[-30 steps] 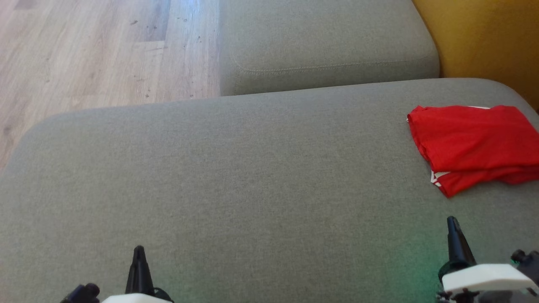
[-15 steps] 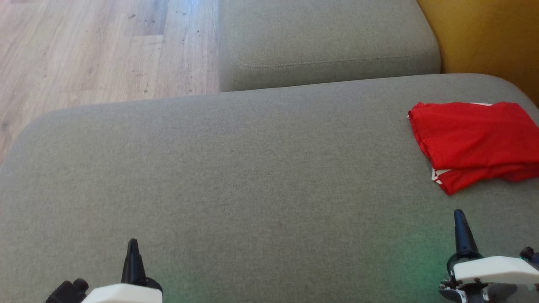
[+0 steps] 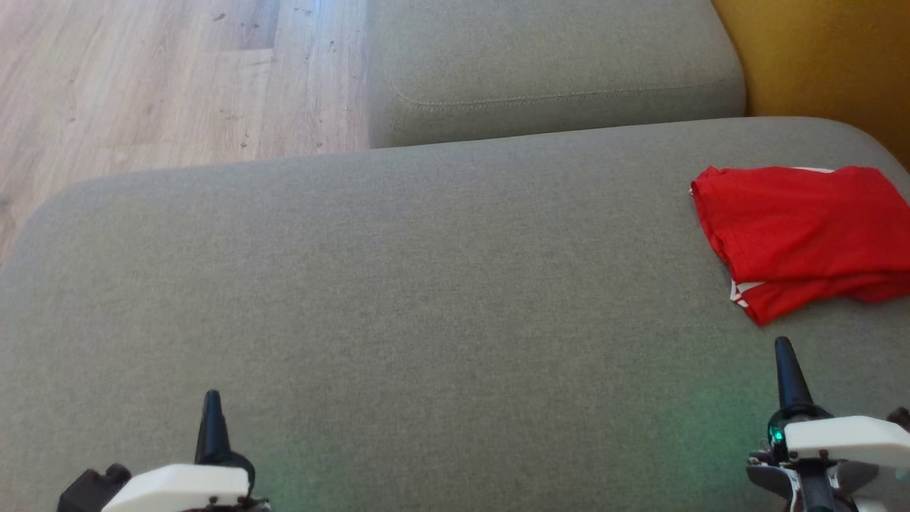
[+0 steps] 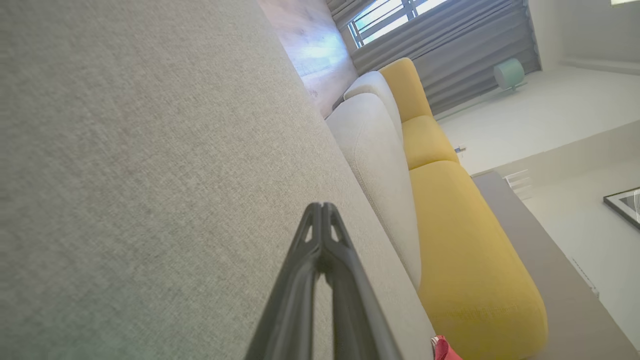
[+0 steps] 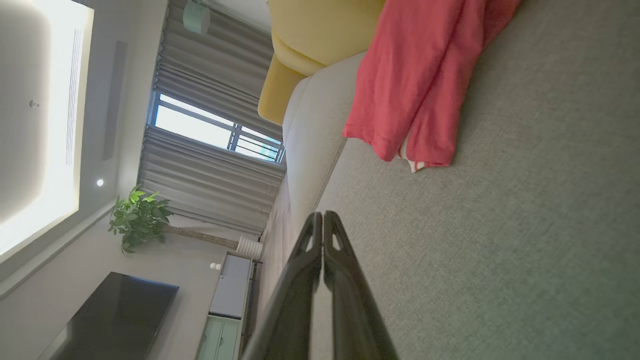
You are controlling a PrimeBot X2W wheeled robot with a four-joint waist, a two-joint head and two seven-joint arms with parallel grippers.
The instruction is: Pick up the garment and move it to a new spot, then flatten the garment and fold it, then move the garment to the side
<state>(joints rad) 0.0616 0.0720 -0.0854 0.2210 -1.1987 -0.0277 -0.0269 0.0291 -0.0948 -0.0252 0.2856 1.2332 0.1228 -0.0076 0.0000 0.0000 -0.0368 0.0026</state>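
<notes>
Grey seat cushion [image 3: 426,284]: broad upholstered surface with rounded corners that spans most of the head view and bears the garment on its right side.
Wooden floor [image 3: 142,78]: pale planks beyond the cushion's far left corner.
Second grey cushion [image 3: 554,57]: lies beyond the seat cushion's far edge and has a stitched seam along its near face.
Yellow upholstery [image 3: 825,64]: sits at the far right, beside the second grey cushion; the left wrist view shows it as a row of yellow sofa sections.
Curtains [image 5: 200,165]: grey folds that frame a bright window in the right wrist view.
Garment [image 3: 803,227]: red, folded into a flat stack, with a sliver of white trim at its near left corner. It rests on the far right of the seat cushion and is cut by the head view's right edge.
Right gripper [image 3: 783,348]: fingers pressed together and holding nothing. It is over the cushion at the lower right, pointing toward the garment's near corner and apart from it.
Left gripper [image 3: 212,398]: fingers likewise pressed together and empty. It is over the cushion at the lower left, well apart from the garment.
</notes>
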